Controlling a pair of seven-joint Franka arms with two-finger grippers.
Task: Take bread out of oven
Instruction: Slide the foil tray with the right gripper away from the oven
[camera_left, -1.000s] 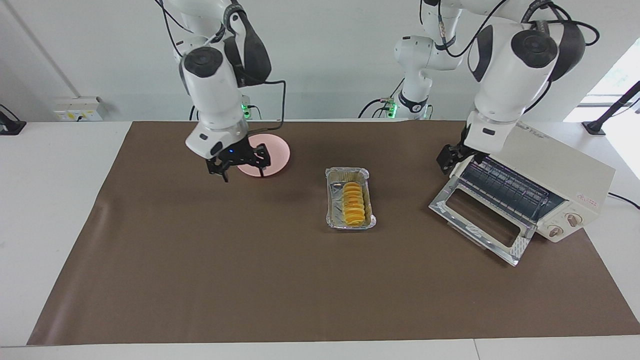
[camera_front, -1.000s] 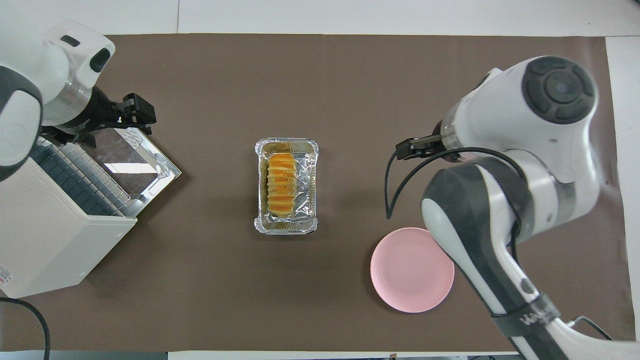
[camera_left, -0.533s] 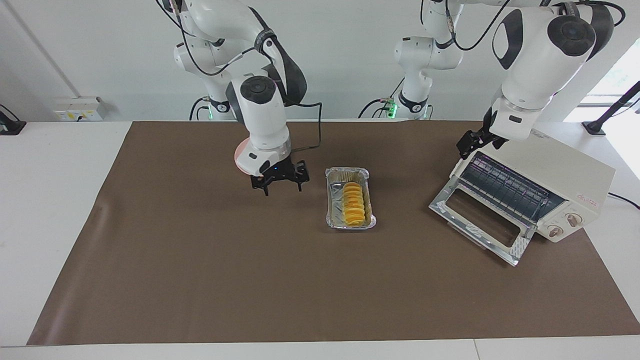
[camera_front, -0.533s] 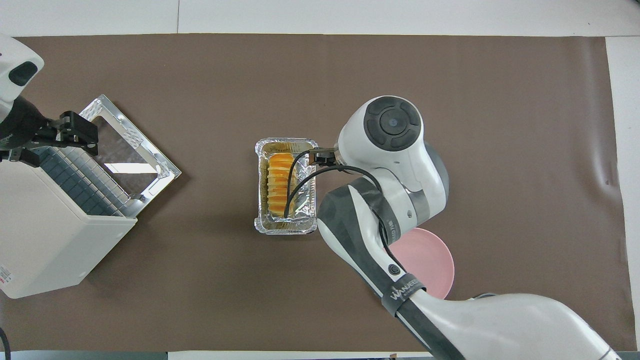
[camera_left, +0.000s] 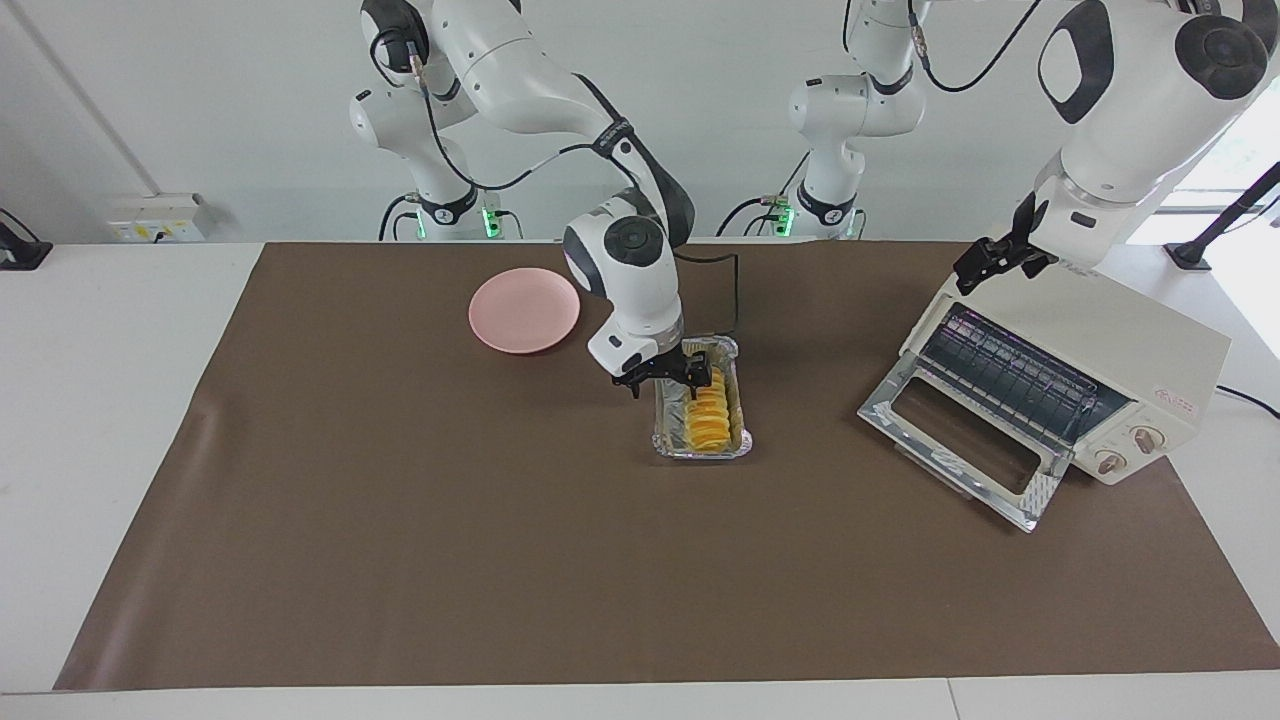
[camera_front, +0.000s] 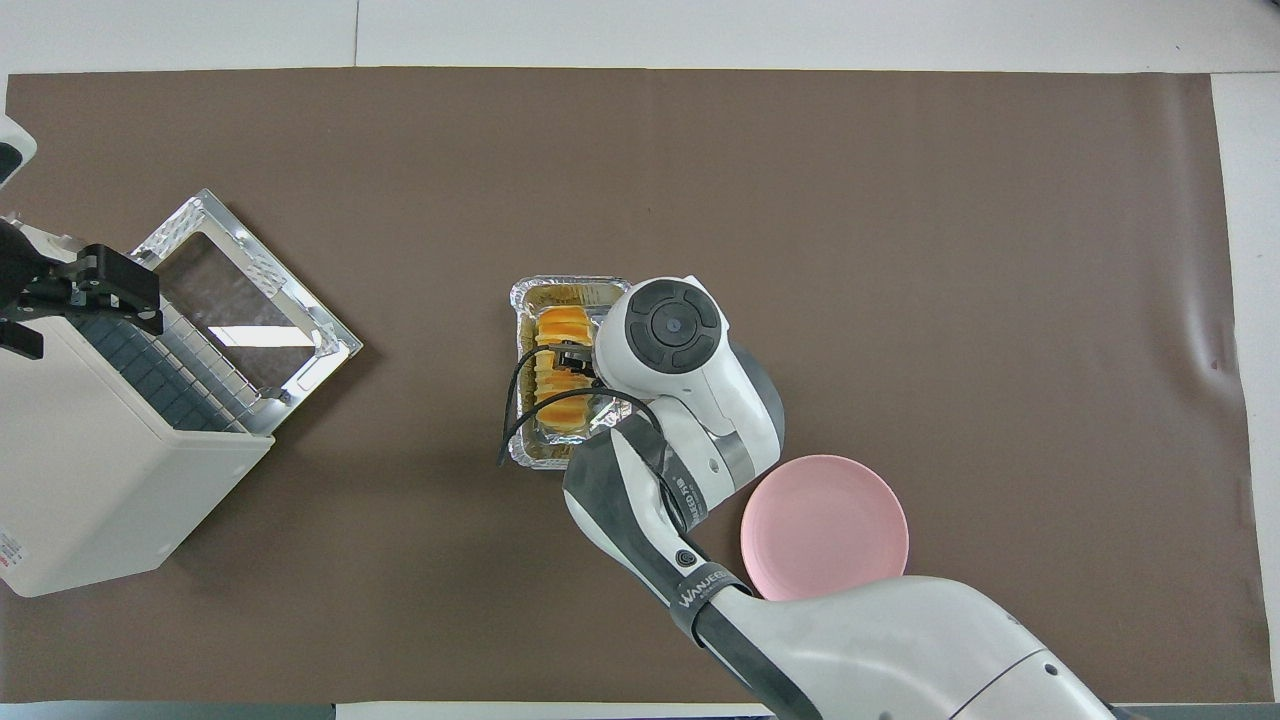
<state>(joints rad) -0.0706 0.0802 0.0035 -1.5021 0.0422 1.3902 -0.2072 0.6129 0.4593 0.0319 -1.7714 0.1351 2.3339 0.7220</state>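
Observation:
The bread (camera_left: 708, 418) (camera_front: 561, 324), a ridged golden loaf, lies in a silver foil tray (camera_left: 663, 440) (camera_front: 570, 291) mid-mat, outside the oven. My right gripper (camera_left: 670, 385) (camera_front: 572, 362) hangs open low over the middle of the loaf; I cannot tell whether it touches. The cream oven (camera_left: 1110, 345) (camera_front: 100, 480) stands at the left arm's end, its glass door (camera_left: 955, 440) (camera_front: 250, 300) folded down and its wire rack bare. Above the oven's top edge, my left gripper (camera_left: 985, 265) (camera_front: 100, 298) is open and holds nothing.
A round pink plate (camera_left: 524, 310) (camera_front: 825, 540) lies on the brown mat, nearer to the robots than the tray and toward the right arm's end. The right arm's forearm covers part of the tray in the overhead view.
The right gripper has swung from beside the pink plate to over the bread in the tray. The left gripper has risen and drawn back from the oven's door opening to above its top.

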